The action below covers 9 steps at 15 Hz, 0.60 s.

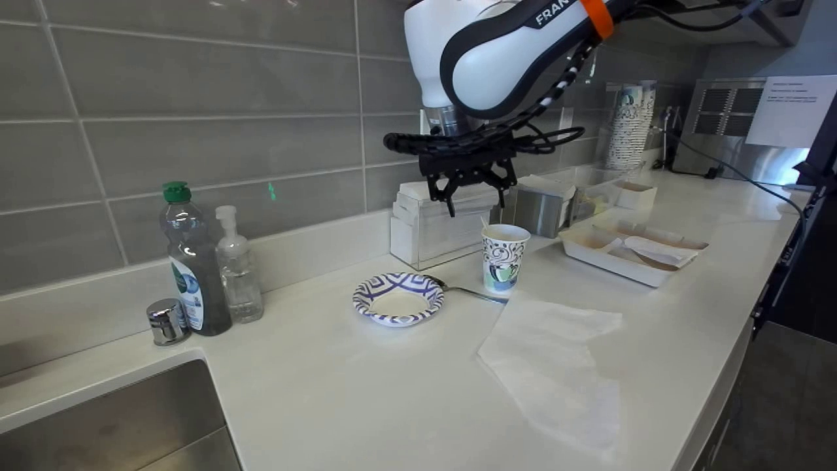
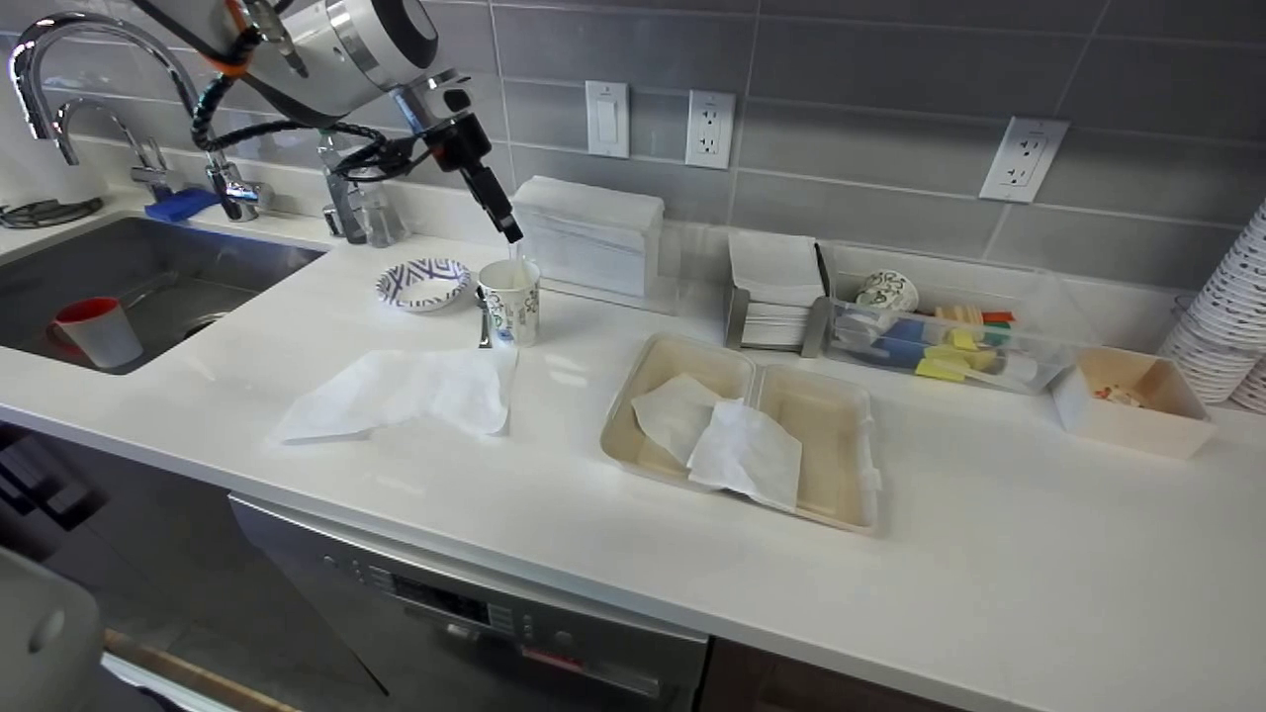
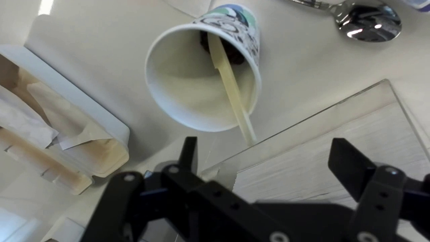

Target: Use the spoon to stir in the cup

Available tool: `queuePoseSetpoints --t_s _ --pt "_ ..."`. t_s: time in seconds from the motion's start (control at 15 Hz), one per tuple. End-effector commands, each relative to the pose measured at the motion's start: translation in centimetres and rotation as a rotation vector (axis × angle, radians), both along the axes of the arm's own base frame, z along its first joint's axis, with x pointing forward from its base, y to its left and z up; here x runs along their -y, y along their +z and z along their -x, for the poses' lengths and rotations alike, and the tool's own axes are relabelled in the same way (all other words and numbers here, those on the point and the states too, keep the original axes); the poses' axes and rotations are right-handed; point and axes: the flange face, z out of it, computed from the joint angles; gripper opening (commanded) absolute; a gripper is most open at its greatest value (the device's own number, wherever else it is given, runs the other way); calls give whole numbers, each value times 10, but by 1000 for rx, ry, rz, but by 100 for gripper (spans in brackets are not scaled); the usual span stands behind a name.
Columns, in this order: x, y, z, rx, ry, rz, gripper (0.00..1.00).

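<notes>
My jaws stand wide apart with nothing between them, hanging just above the cup [image 1: 503, 260] and off to one side. A pale utensil [image 3: 231, 87] leans in it, and its free end, in the wrist view, points toward the gap, off-centre to the left. Its lower end is lost in the cup, so I can't tell what sort it is, but I judge it's what I'm lined up for. To do this well, I should centre on that end, come down slowly, close softly on something so thin, then stir in small circles without shoving the wall; a paper cup could tip. The metal spoon [image 3: 364, 20], which the task may well mean, lies outside the jaws: lower, on the counter [image 1: 340, 392] between cup and patterned bowl [image 1: 397, 320]. For that one I'd move across and set the jaws astride its handle.
</notes>
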Motion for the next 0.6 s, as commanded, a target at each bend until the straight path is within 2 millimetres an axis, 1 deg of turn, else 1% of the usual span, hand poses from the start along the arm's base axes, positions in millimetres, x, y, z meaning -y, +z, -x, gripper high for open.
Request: queuePoseSetpoints --t_s 0.0,0.13,0.2,0.27,0.4,0.47,0.53 --pt "5 -8 -3 -40 -38 8 100" --pt "9 -12 -2 -60 -57 30 100" --pt "10 -14 -2 -69 -61 34 97" --pt "11 -16 -3 -78 -65 40 86" --pt "11 -19 -3 -93 -69 45 81" --pt "11 -20 -4 -95 -71 45 77" --pt "11 -22 -4 -102 -72 43 76"
